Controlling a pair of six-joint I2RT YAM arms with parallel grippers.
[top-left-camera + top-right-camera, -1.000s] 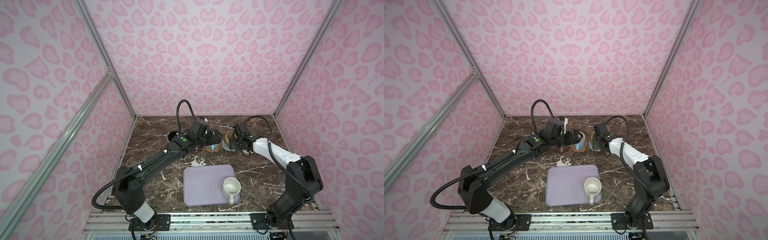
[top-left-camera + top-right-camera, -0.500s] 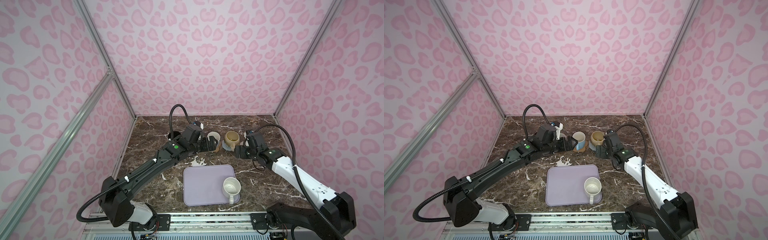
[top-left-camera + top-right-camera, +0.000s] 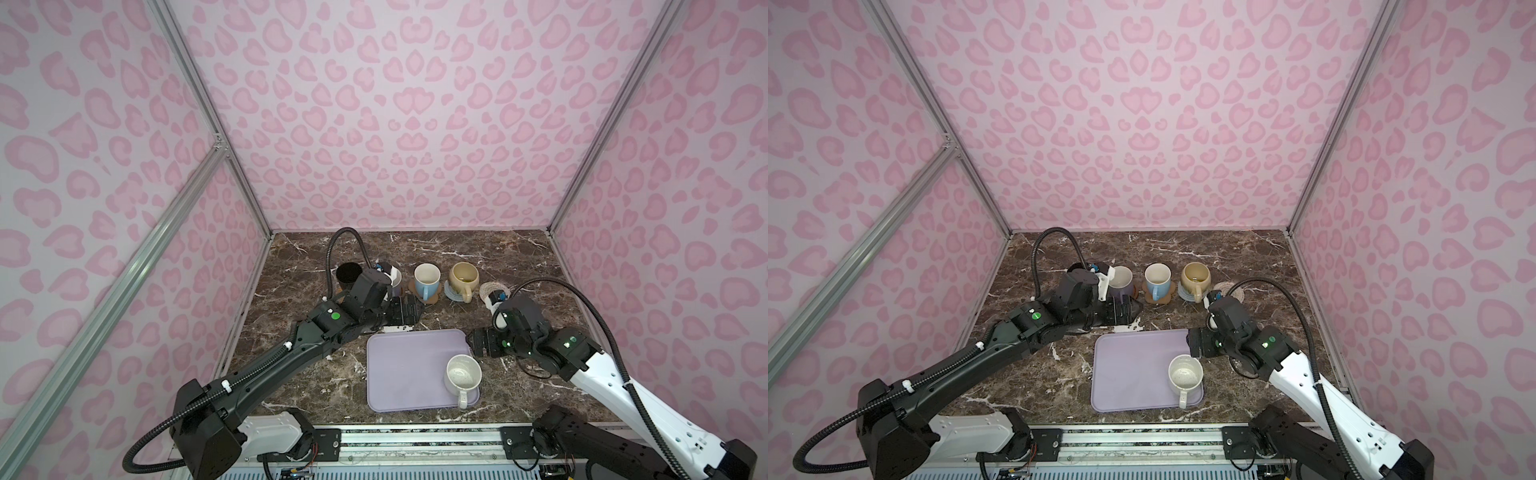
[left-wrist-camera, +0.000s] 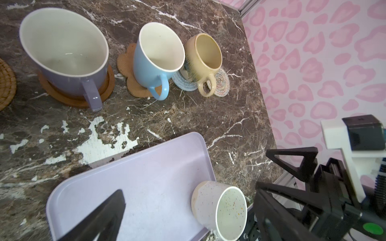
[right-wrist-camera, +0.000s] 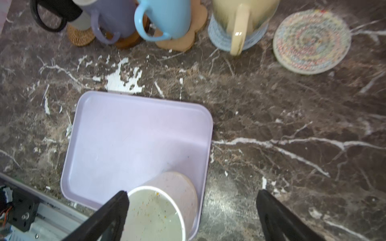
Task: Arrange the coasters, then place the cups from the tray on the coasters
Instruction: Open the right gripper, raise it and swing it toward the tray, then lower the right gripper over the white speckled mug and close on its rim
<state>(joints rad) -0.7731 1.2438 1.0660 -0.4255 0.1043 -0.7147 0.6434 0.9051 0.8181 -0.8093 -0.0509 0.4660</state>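
- Five cups in all. Four stand in a row at the far side of the dark marble surface (image 3: pixel 519 266): a black cup (image 3: pixel 348 273), a lavender cup (image 4: pixel 64 52), a light blue cup (image 3: pixel 426 279) and a yellow-beige cup (image 3: pixel 463 277).
- The fifth, a speckled white cup (image 3: pixel 462 374), stands upright on the tray near its front right corner.
- One lavender tray (image 3: pixel 403 365), in front of the row.
- Five coasters:
  - The dark brown coaster (image 4: pixel 62 94) lies under the lavender cup.
  - The paw-shaped coaster (image 5: pixel 177 41) lies under the light blue cup.
  - The grey-blue coaster (image 5: pixel 217 39) lies under the yellow-beige cup.
  - The cream woven coaster (image 5: pixel 311 39) lies bare at the right end.
  - The rattan coaster (image 5: pixel 80 35) is just beside the black cup; I cannot tell whether the cup sits on it.
- Two pincers:
  - The left pincer (image 3: pixel 405 312) is spread wide, holding nothing, between the lavender cup and the tray.
  - The right pincer (image 5: pixel 192 196) is spread wide, empty, near the speckled white cup.
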